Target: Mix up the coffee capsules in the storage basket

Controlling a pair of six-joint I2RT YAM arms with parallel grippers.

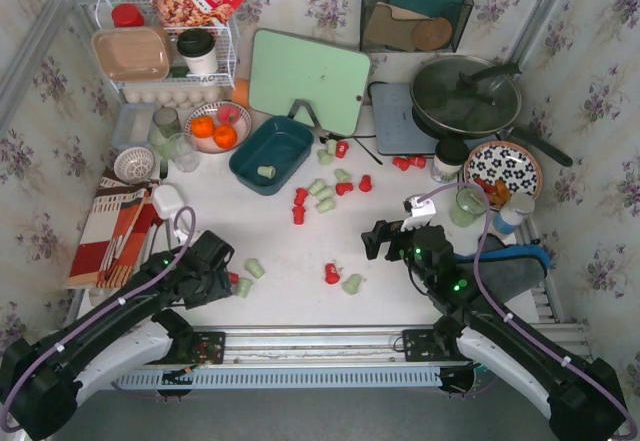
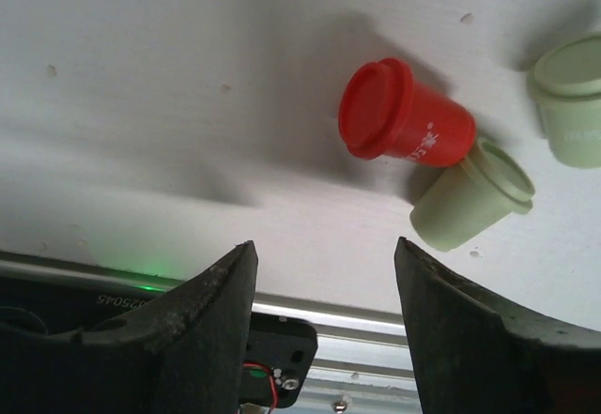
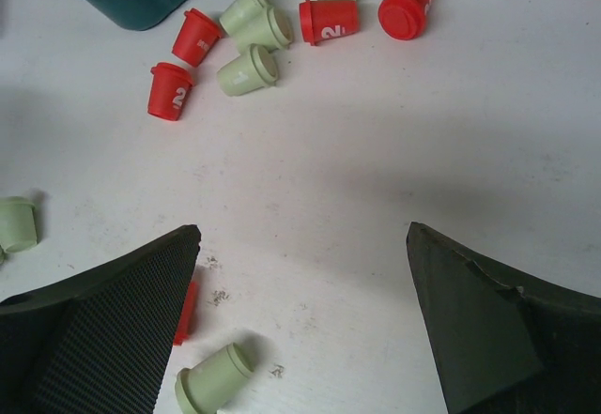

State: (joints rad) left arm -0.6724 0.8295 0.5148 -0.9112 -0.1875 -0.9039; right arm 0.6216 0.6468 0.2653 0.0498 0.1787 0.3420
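Left pincer (image 2: pixel 324 254), open and empty, near edge of surface (image 2: pixel 141 104): red capsule (image 2: pixel 404 118) lay sideways just ahead, axis across the jaws.

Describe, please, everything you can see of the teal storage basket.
The storage basket is a dark teal rectangular bin, plastic by its look, with rounded corners. It stands upright and open on the white table, angled, in front of the green cutting board. One pale green capsule lies inside.

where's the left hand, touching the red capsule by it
Apart: left wrist view shows bare table between the open left hand and the red capsule.
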